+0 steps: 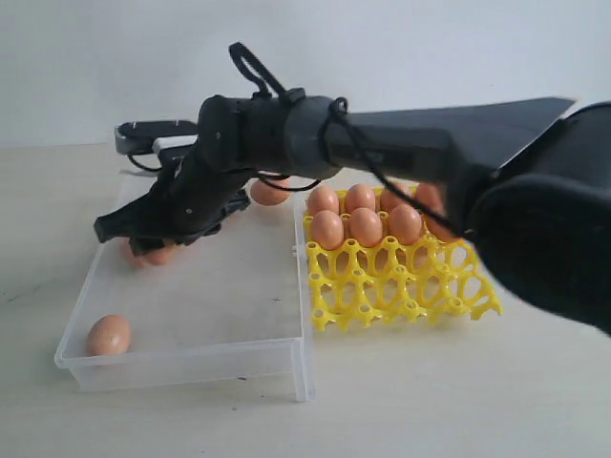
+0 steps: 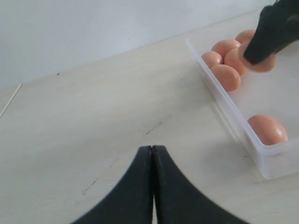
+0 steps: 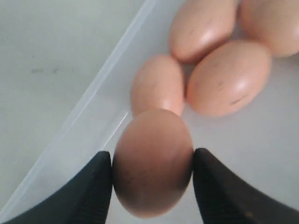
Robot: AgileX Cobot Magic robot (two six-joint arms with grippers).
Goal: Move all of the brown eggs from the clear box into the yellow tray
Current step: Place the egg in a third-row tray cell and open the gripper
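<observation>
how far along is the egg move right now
Roughly halfway or less. Done: about seven brown eggs fill the far rows of the yellow lattice tray; its near cups are empty. In hand: the right hand is shut on one egg over the clear plastic box. Left: a cluster of at least four eggs, plus others, including one near a front corner.

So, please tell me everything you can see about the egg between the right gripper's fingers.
The egg is smooth, orange-brown and oval, with no visible cracks. It sits between the two black fingers of the right gripper, which touch it on both sides. It is over the clear box, close to one wall, near a cluster of alike eggs. It does not touch the box floor.
</observation>
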